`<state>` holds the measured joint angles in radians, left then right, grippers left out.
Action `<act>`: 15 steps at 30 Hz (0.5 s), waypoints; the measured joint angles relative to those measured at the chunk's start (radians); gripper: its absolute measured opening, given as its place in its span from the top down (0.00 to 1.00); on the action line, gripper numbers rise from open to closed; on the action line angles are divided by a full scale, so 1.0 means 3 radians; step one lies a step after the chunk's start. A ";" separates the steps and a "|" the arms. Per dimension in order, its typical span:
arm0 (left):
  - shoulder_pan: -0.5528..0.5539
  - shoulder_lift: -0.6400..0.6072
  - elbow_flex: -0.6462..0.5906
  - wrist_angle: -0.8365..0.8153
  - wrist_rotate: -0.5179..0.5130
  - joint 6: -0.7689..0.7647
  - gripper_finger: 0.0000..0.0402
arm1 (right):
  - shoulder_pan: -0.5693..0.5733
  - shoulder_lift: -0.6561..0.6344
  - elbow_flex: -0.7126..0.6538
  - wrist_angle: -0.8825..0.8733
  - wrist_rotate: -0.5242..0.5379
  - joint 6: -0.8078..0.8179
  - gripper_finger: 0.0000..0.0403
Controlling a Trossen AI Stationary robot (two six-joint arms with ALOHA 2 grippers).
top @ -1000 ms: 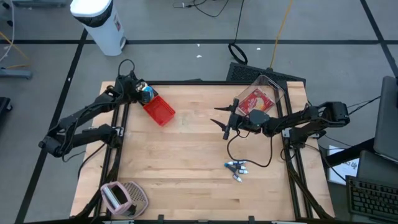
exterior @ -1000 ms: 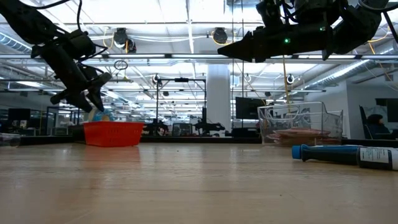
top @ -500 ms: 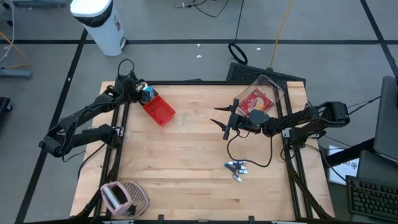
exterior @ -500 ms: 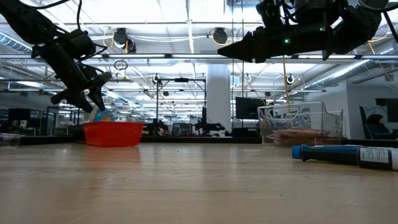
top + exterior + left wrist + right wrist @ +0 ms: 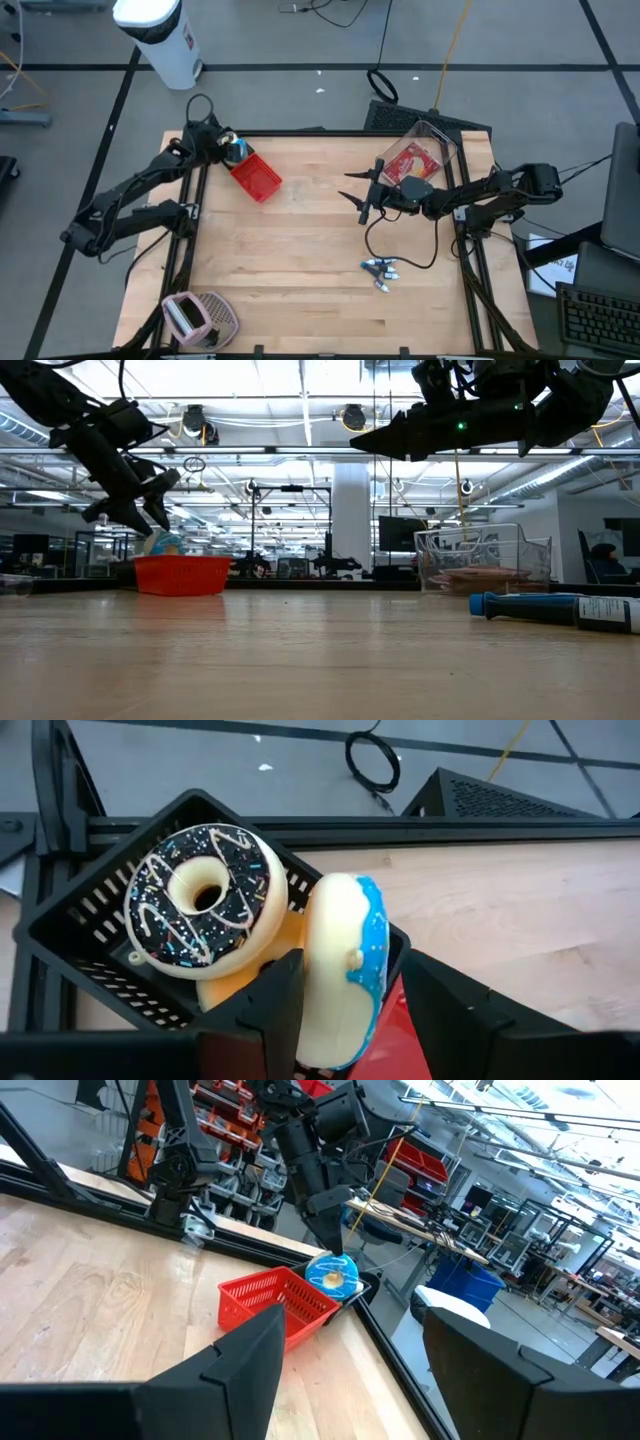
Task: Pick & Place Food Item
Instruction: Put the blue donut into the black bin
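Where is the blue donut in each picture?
High view: blue donut at the table's far left corner, in the left gripper.
Low view: far left, just above the red basket, donut at.
Left wrist view: centre, between the fingers.
Right wrist view: middle, beside the basket.
Shared landmark: the red basket.

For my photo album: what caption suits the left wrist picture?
Left gripper holds a blue-iced donut beside a chocolate sprinkled donut.
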<state>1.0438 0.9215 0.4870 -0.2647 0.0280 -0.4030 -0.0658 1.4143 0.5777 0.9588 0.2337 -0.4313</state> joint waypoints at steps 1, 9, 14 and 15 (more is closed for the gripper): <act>-0.0019 0.0000 0.0000 -0.0006 -0.0033 0.0010 0.58 | 0.0000 0.0000 0.0000 0.0000 0.0000 -0.0001 0.44; -0.0252 -0.0008 0.0000 -0.0102 -0.0471 0.0038 0.66 | 0.0000 0.0000 0.0000 0.0000 -0.0001 0.0000 0.44; -0.0461 -0.0110 0.0000 -0.0196 -0.0879 0.0028 0.77 | 0.0000 0.0000 0.0000 0.0000 0.0000 0.0000 0.44; -0.0486 -0.0131 0.0000 -0.0204 -0.0929 0.0029 0.78 | 0.0000 0.0000 -0.0001 0.0000 -0.0001 0.0000 0.44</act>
<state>0.8980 0.8823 0.4870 -0.3260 -0.2506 -0.3944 -0.0658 1.4143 0.5776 0.9588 0.2333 -0.4313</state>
